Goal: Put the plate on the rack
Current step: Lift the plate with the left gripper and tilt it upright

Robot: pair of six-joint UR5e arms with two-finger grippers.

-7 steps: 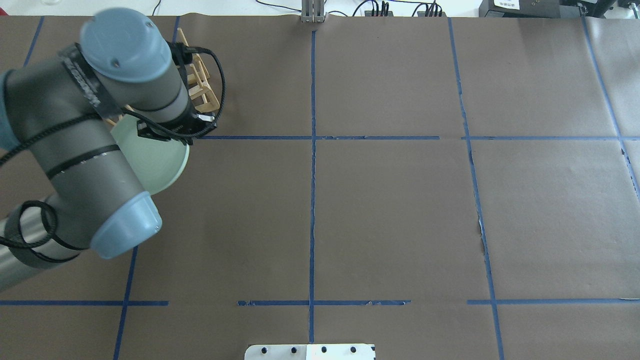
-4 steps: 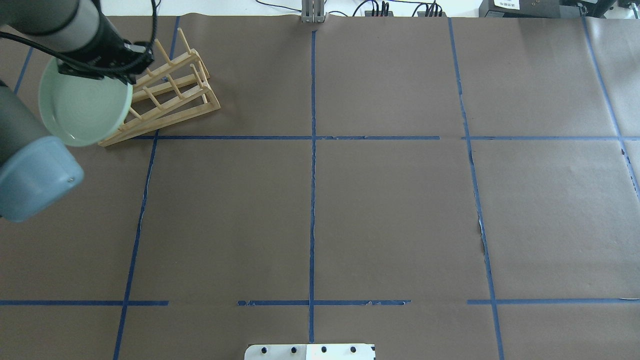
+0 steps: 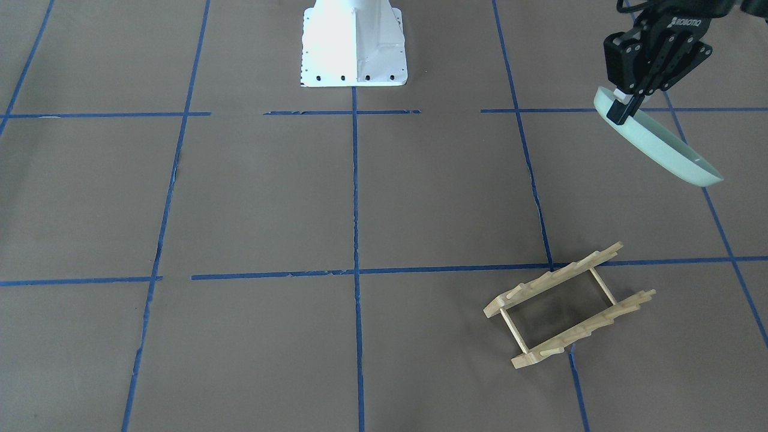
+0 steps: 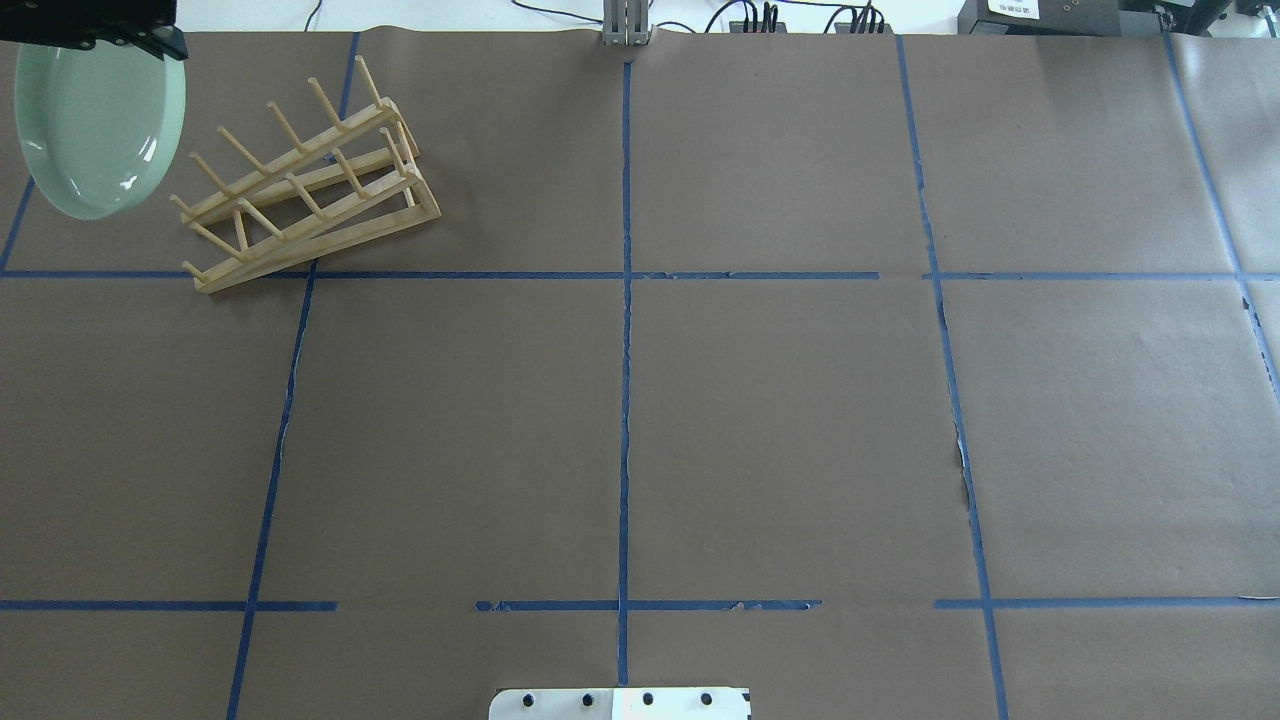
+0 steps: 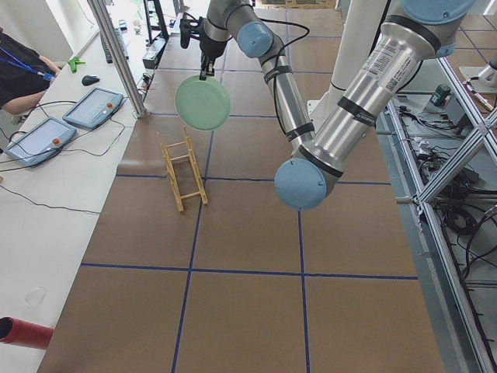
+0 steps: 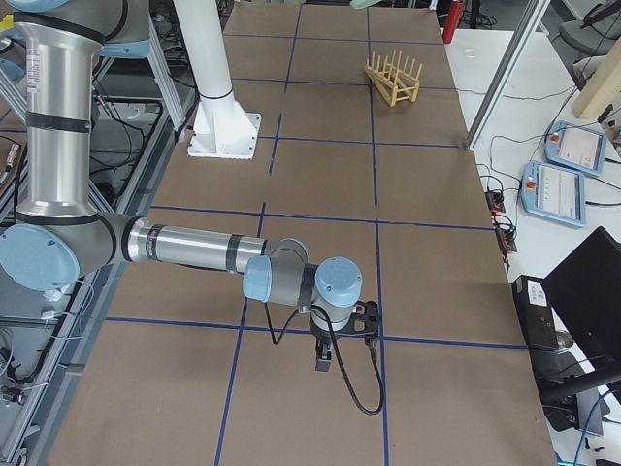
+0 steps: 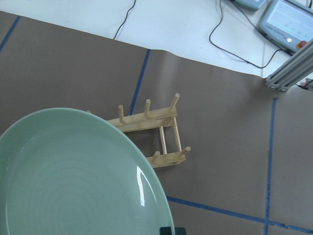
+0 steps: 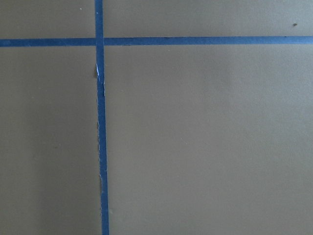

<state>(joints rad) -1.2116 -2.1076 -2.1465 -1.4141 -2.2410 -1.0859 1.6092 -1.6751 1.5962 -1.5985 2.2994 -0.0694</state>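
My right wrist feed showed me the brown paper-covered desk (image 8: 205,142). One blue tape line (image 8: 205,40) ran across the top. A second tape strip (image 8: 101,147) crossed it at left.

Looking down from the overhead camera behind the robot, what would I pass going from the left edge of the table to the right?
Green plate, lifted off the table → wooden rack → white metal base at the bottom edge; beyond that, only brown paper with blue tape lines.

Silver arms (image 5: 365,85) wear pale-blue caps (image 5: 301,185) and black bands (image 5: 351,107).
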